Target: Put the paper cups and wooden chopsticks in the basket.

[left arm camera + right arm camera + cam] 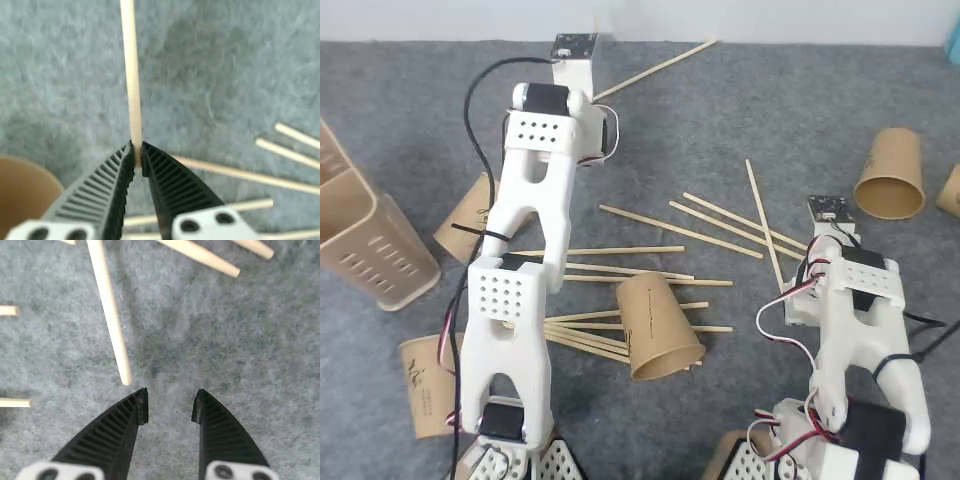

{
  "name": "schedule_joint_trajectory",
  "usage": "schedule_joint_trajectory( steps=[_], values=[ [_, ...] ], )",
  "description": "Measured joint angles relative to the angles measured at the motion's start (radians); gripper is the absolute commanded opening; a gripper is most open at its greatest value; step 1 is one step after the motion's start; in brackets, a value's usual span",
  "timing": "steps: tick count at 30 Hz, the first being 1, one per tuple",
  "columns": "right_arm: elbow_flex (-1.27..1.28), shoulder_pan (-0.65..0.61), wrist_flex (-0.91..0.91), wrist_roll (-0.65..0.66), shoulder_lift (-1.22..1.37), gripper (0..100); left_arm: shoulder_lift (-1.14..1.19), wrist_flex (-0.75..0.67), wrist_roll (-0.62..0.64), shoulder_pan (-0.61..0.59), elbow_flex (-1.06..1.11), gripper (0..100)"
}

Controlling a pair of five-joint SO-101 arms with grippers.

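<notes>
Pinching the chopstick [129, 75] by one end, the left gripper [137, 157] was clenched on it (just at the jaw tips), stick jutting toward the top of the high view. It could've pivoted or slipped out on the swing to the basket [360, 240] at the left edge. Meanwhile the right gripper [170, 407] sat released, empty.

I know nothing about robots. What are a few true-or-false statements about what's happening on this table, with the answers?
1. The left gripper is shut on a chopstick. True.
2. The right gripper holds a paper cup. False: it is open and holds nothing.
3. A paper cup lies on its side among loose chopsticks. True.
4. Every cup is in the basket. False: several lie on the grey mat outside it.
</notes>
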Motion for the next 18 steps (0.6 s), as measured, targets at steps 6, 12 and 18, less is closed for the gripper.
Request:
schedule_joint_trajectory(
  steps=[6,12,18],
  values=[
    [0.0,0.0,0.0,0.0,0.0,16.5,-0.002,0.071,-0.023,0.0,0.012,2],
    [0.0,0.0,0.0,0.0,0.0,16.5,0.0,0.072,-0.244,0.044,0.245,1],
    [0.0,0.0,0.0,0.0,0.0,16.5,0.0,0.06,-0.267,0.028,0.23,1]
  ],
)
